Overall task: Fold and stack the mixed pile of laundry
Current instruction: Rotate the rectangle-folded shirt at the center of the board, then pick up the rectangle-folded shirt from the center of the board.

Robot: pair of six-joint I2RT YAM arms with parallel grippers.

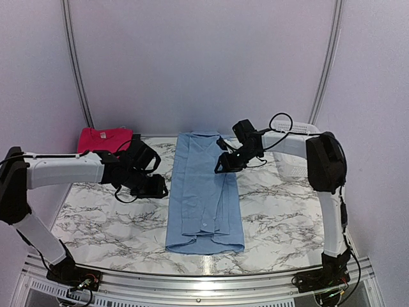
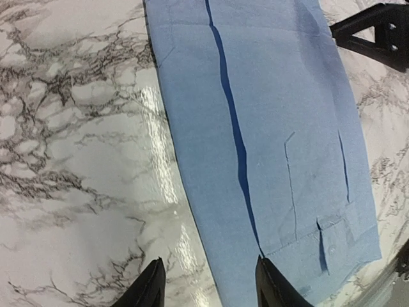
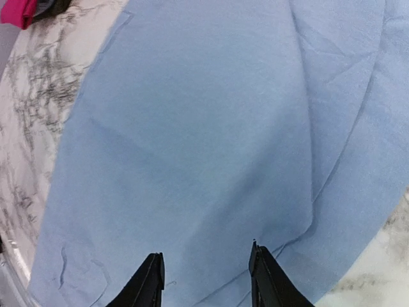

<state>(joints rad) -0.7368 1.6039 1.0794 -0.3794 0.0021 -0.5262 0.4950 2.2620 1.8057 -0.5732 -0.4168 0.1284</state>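
Both grippers stand half open, holding nothing. Left gripper point(image 2: 211, 291) straddles the left edge of the light blue shirt point(image 1: 206, 192), one finger over the marble table point(image 1: 287, 217), one over cloth. Right gripper point(image 3: 204, 281) hovers over the shirt. The top view shows the shirt folded into a long strip mid-table, and the white basket point(image 1: 295, 167) far right.
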